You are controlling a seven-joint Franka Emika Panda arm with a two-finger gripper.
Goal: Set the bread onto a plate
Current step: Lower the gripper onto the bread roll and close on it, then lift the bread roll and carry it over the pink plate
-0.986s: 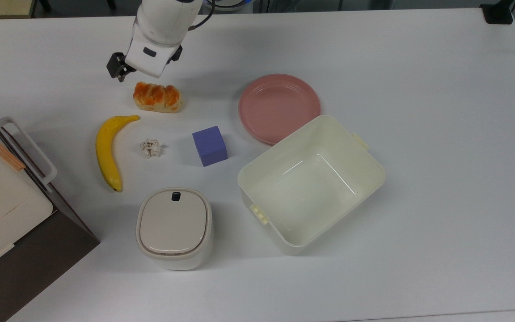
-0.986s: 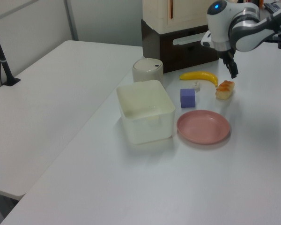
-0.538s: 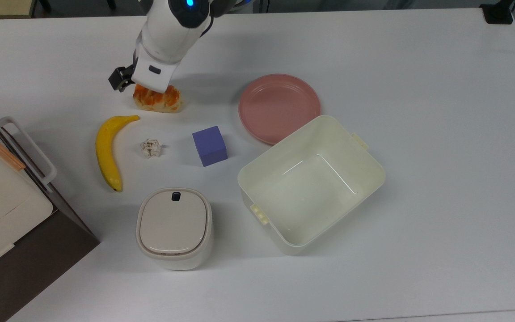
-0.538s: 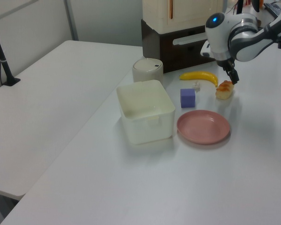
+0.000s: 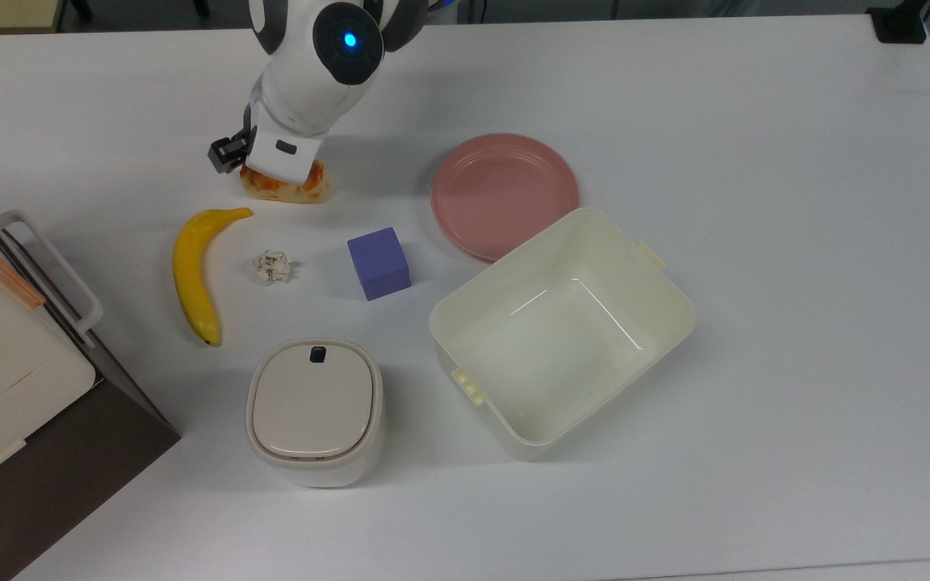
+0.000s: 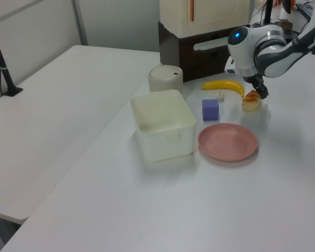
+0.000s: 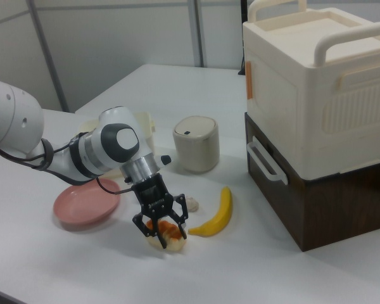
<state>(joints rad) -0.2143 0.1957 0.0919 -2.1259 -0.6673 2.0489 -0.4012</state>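
— What has changed over the last second?

— The gripper (image 7: 161, 223) has dropped from above the table (image 5: 756, 121) onto the bread (image 7: 164, 236), which lies near the table's far edge in the top view, well apart from the plate (image 5: 504, 194). So the grasp is about to begin; nothing is lifted yet.

— And the fingers?

— Spread, one on each side of the loaf in the right view. They seem to straddle it without squeezing, though contact is hard to judge. The banana (image 5: 193, 274) lies just beside it, untouched.
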